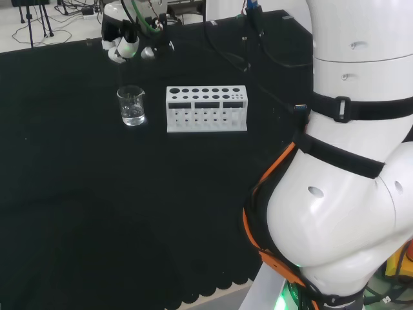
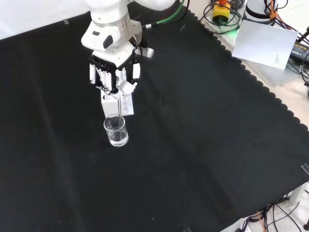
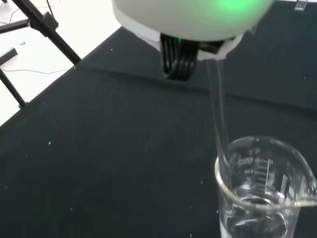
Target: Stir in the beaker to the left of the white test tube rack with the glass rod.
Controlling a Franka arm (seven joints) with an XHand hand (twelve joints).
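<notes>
A small clear glass beaker with a little clear liquid stands just left of the white test tube rack in the head view. The black and white hand hangs right above the beaker, fingers curled round a thin glass rod that points straight down. In the wrist view the rod's lower end dips inside the beaker close to its rim. In the front view the hand hides most of the rack.
Cables lie beyond the cloth's far edge in the head view. A white sheet of paper and more cables sit past the cloth's scalloped edge at the front view's upper right. The arm's white links stand at the head view's right.
</notes>
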